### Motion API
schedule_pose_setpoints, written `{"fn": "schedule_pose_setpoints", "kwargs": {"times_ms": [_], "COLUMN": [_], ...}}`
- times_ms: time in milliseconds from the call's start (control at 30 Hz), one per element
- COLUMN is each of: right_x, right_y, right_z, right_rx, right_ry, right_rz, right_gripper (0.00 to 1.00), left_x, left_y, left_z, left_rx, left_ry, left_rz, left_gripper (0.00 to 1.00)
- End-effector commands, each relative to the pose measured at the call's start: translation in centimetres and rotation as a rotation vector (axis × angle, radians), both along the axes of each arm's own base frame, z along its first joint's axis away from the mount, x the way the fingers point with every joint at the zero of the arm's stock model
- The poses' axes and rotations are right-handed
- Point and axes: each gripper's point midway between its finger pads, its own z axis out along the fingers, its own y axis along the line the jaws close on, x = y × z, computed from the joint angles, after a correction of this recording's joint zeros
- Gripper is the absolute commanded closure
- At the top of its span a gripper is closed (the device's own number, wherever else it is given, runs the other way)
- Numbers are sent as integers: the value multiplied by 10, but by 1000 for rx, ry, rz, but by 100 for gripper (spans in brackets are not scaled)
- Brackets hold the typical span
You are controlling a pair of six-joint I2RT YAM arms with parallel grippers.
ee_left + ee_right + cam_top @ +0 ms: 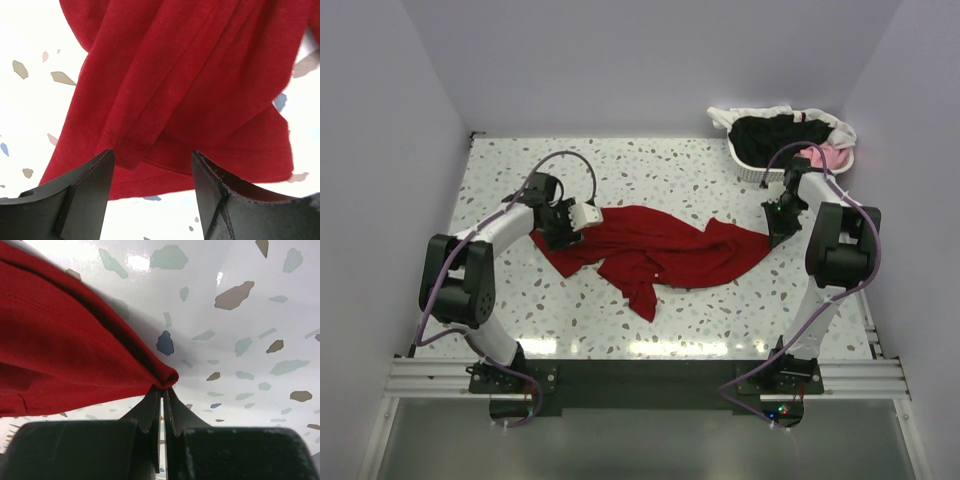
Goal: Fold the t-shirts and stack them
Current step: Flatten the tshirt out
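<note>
Overhead, the red shirt [660,250] lies crumpled and stretched crosswise on the speckled worktop [650,170], between the two arms, with one part trailing toward the near edge. The left claw [576,232] sits at the shirt's left end and the right claw [772,236] at its right end. In the far right corner a basket [750,172] holds a black shirt [775,135], a pink shirt [825,157] and a white shirt [760,113] that hangs over the rim. No folded pile shows anywhere. Next, the left wrist view has the left claw [152,160] with its jaws apart, nothing pinched. A hemmed edge of the red shirt [190,75] lies bunched in soft pleats just beyond and between the fingertips, and bare worktop shows on both sides. Whether the tips touch the cloth I cannot tell. Last, the right wrist view shows the right claw [161,390] with jaws together, clamped on a small fold of the red shirt [65,350]. The cloth runs taut away to the left, lifted a little off the worktop [240,340], where it casts a shadow. By my reading the task is barely begun: the first shirt is only being pulled out flat and no fold has been made. Three shirts wait in the basket, so all the folding and stacking is left to do.
</note>
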Motion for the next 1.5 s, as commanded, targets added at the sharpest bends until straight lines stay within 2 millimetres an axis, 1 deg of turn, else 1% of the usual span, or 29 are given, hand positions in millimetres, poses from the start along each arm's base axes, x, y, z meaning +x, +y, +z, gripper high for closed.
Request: {"fn": "schedule_pose_setpoints", "kwargs": {"times_ms": [0,67,133,233,300,367,467,700,833,933,1000,1033,1100,1167,1200,1267,1300,1333,1367,1400,1433,1467], "right_x": [9,9,10,10,10,10,10,11,11,12,11,13,15,20,26,33,41,43,53,55,59,68], "right_y": [-1,-1,-1,-1,-2,-2,-3,-3,-3,-3,-2,-2,-1,-1,-1,2,3,6,7,8,10,11], "right_z": [11,11,11,10,10,10,10,10,9,10,10,12,16,27,35,52,65,75,96,107,118,144], "right_rx": [5,5,5,1,0,0,-2,-4,-4,-1,2,4,14,25,27,43,48,65,66,68,82,79], "right_ry": [-32,-31,-31,-27,-24,-25,-27,-27,-27,-32,-29,-37,-47,-79,-101,-150,-188,-207,-269,-288,-317,-385], "right_rz": [6,6,7,8,8,6,6,8,8,8,8,10,16,21,23,33,40,45,52,56,61,66], "right_gripper": [100,100,100,100,100,100,100,100,100,100,100,100,100,100,100,100,100,100,100,100,100,100], "left_x": [22,24,30,40,46,48,52,64,61,55,53,53,56,59,66,70,80,84,88,91,93,95], "left_y": [-5,-7,-6,-4,-3,-3,-4,-8,-11,-15,-18,-18,-17,-13,-12,-4,-2,6,8,15,17,19], "left_z": [8,4,2,1,2,3,5,24,26,19,18,19,24,30,41,50,65,72,86,92,99,111], "left_rx": [16,24,31,44,49,52,49,16,-1,-18,-28,-32,-40,-51,-65,-95,-113,-130,-146,-159,-167,-175], "left_ry": [-124,-125,-140,-168,-184,-188,-193,-262,-256,-210,-199,-200,-207,-199,-216,-200,-224,-225,-231,-231,-234,-242], "left_rz": [-36,-41,-29,-14,-9,-14,-11,16,5,-16,-23,-17,-2,42,55,103,122,160,170,197,207,216], "left_gripper": [32,33,34,38,43,47,53,60,66,74,83,92,100,100,100,100,100,100,100,100,100,100]}}
